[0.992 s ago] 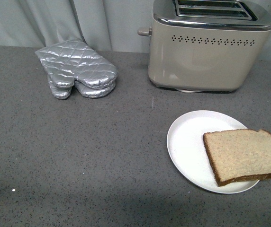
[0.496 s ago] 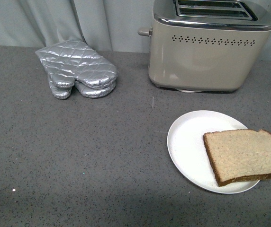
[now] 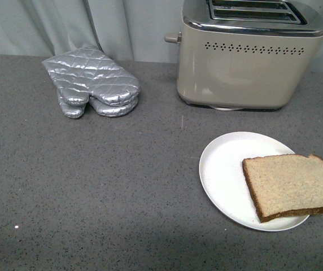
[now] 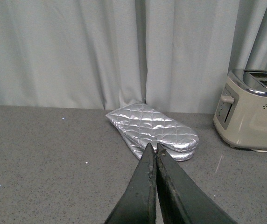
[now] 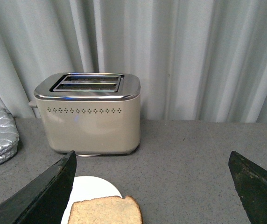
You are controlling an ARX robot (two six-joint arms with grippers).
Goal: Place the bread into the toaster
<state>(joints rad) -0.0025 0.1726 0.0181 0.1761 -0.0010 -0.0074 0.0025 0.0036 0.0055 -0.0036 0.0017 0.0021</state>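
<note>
A tan slice of bread (image 3: 291, 184) with a dark crust lies flat on a white plate (image 3: 223, 169) at the front right, its right side overhanging the rim. The beige toaster (image 3: 246, 62) with a chrome top stands upright behind the plate, both slots empty. Neither arm shows in the front view. In the right wrist view my right gripper (image 5: 152, 161) is open wide above the counter, with the bread (image 5: 105, 211) and plate (image 5: 89, 189) just before it and the toaster (image 5: 90, 114) beyond. My left gripper (image 4: 153, 148) is shut on nothing, pointing at the oven mitts.
Two silver quilted oven mitts (image 3: 91, 82) lie stacked at the back left, seen too in the left wrist view as the mitts (image 4: 152, 130). A grey-white curtain (image 3: 94, 22) hangs behind the grey speckled counter (image 3: 94, 186). The toaster's lever (image 3: 173, 38) sticks out to the left.
</note>
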